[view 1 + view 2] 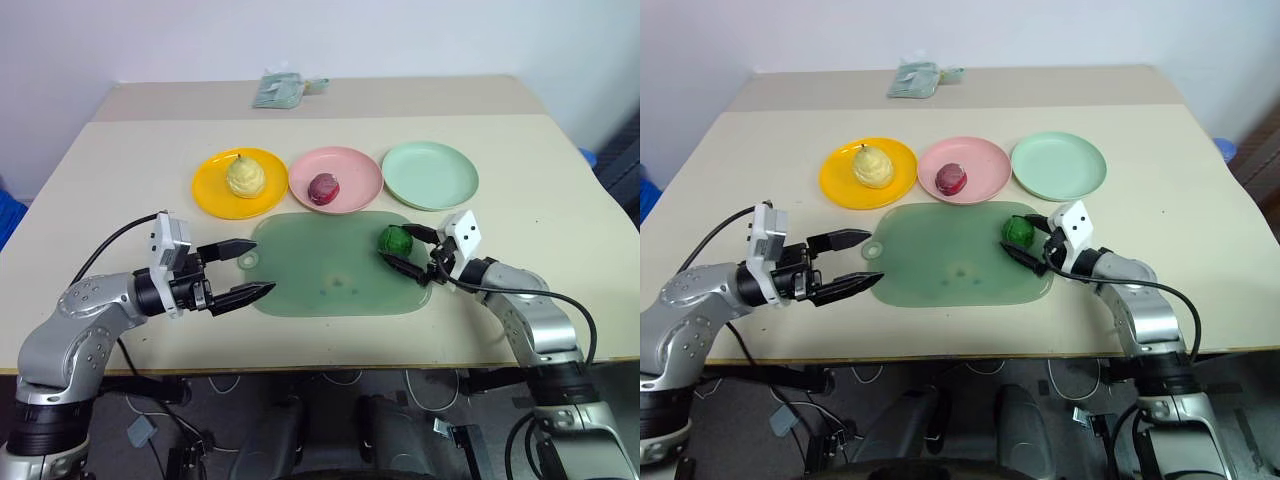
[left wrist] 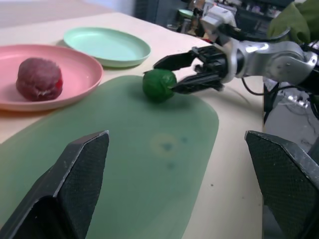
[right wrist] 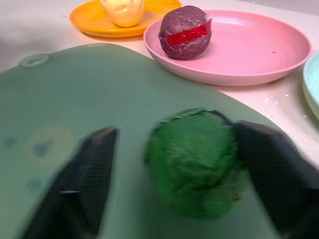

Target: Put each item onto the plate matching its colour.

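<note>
Between the fingers of the right gripper [image 1: 411,254] we saw the green ball [image 1: 395,241] on the green board [image 1: 330,270], one finger against it and the other just clear, so we could not tell whether it was gripped. The ball showed no long axis or heading (it is round). Beyond that gripper lay the pale green plate [image 1: 430,175]. The left gripper [image 1: 250,270] hung wide apart, holding nothing, its fingers cut off in its wrist view.
</note>
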Controlling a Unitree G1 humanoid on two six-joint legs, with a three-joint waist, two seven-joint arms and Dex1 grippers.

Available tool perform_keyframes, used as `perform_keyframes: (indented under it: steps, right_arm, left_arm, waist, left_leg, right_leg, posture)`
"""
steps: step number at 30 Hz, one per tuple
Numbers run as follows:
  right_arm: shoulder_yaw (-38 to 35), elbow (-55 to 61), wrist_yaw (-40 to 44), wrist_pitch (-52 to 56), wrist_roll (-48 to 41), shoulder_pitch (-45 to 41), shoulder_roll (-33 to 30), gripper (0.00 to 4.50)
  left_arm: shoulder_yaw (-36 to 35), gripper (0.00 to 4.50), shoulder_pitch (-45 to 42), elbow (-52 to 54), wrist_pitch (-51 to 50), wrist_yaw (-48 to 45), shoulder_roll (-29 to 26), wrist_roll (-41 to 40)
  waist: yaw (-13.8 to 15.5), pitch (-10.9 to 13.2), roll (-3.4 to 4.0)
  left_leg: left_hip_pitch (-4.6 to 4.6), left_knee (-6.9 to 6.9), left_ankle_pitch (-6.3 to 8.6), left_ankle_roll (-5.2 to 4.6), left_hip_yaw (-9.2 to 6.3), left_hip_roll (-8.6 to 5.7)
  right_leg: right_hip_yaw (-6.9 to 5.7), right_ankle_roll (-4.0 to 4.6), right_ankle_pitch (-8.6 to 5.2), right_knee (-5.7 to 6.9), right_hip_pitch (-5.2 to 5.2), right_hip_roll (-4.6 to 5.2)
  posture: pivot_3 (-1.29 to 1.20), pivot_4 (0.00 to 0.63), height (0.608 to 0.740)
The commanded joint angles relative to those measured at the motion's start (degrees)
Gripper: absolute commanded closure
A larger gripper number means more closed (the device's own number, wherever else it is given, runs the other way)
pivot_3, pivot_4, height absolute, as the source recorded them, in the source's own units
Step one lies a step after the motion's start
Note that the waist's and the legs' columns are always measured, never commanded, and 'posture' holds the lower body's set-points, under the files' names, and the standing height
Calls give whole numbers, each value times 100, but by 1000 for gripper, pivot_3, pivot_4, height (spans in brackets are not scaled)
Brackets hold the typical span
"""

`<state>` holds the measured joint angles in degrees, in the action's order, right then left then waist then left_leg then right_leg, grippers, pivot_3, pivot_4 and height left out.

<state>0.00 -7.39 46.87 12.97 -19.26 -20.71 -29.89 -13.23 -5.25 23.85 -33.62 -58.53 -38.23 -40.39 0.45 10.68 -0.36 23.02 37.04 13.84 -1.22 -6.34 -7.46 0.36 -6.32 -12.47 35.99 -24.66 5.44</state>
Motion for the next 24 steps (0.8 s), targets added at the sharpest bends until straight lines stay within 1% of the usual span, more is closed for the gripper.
perform_keyframes:
  steps: [1, 2, 10, 14, 16, 19, 22, 24]
  right_arm:
    - [77, -304, 157, -165, 108, -113, 85, 2903]
    - [76, -397, 172, -240, 148, -157, 96, 3259]
    - [38, -811, 304, -641, 258, -475, 191, 3259]
    - [-73, -755, 417, -682, 120, -706, 258, 3259]
    - [-241, -578, 500, -471, -189, -950, 281, 3259]
    - [-426, -752, 477, -465, -332, -1546, 270, 3259]
    - [-503, -1981, 118, -1067, 66, -2520, 279, 3259]
    - [-431, -3234, -243, -1740, 540, -3197, 243, 3259]
  left_arm:
    - [-241, 0, 140, 359, 18, 188, -65, -186]
    - [-262, 0, 186, 418, 19, 251, -44, -232]
    - [-293, 0, 358, 621, 126, 626, 55, -386]
    - [-240, 0, 381, 739, 138, 815, 106, -405]
    - [-236, 0, 386, 811, 120, 926, 137, -435]
    - [-234, 0, 415, 902, 124, 1059, 158, -448]
    - [-217, 0, 445, 1033, 112, 1234, 191, -486]
    - [-235, 0, 488, 1139, 102, 1388, 223, -492]
  waist:
    - [6, -1, 1]
    - [8, -1, 2]
    - [14, -2, 1]
    - [15, -2, 2]
    - [14, 0, 3]
    - [5, 3, 8]
    - [-19, 4, 11]
    - [-14, 2, 7]
  left_leg:
    - [-1, -2, 0, 1, 0, 1]
    - [-2, -2, 0, 1, 0, 3]
    - [-17, -2, 1, 2, 1, 2]
    - [-16, -4, 1, 2, 2, 2]
    - [-15, -4, 1, 2, 2, 2]
    - [-14, -4, 1, 2, 5, 2]
    - [-13, -7, 1, 3, 9, 3]
    - [-15, -11, 1, 3, 9, 4]
  right_leg:
    - [0, 1, 0, 1, 0, -1]
    - [0, 1, 0, 1, 0, -2]
    - [1, 2, 0, -1, 14, -2]
    - [1, 3, 0, -1, 12, -3]
    - [2, 3, 0, -1, 12, -2]
    - [3, 3, 0, 0, 8, -2]
    - [5, 3, 1, 0, 4, -3]
    - [5, 4, 1, -3, 6, -4]
  posture:
    - [0, 150, 740]
    - [0, 150, 740]
    - [0, 150, 740]
    - [0, 150, 740]
    - [0, 150, 740]
    - [0, 150, 740]
    - [0, 150, 740]
    - [0, 150, 740]
